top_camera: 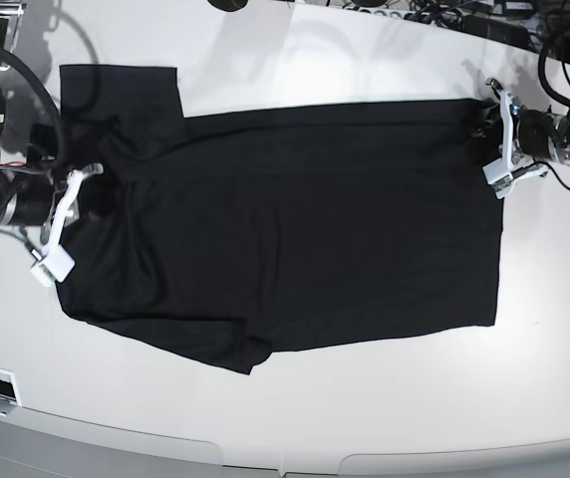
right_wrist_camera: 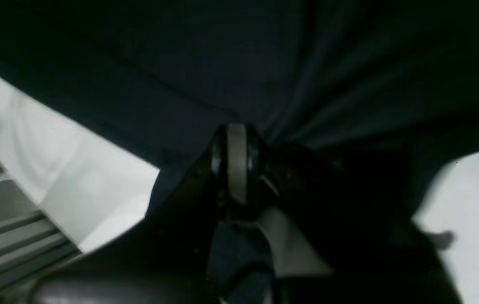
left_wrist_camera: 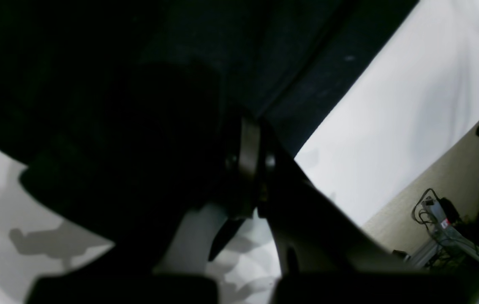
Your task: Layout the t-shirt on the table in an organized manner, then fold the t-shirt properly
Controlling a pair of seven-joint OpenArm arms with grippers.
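Pinching one t-shirt (top_camera: 295,229): two arms' fingers (top_camera: 483,127), one table (top_camera: 385,398).

A: In the left wrist view the left tool (left_wrist_camera: 250,169) is mostly a dark blur against the t-shirt (left_wrist_camera: 222,50); where its tips meet the cloth is lost in shadow.

B: Same in the right wrist view: the right tool (right_wrist_camera: 237,164) merges with the fabric. From the base view, the worktop (top_camera: 365,398) is cut off by the picture's edges, and both arms run out of frame beside the shirt.
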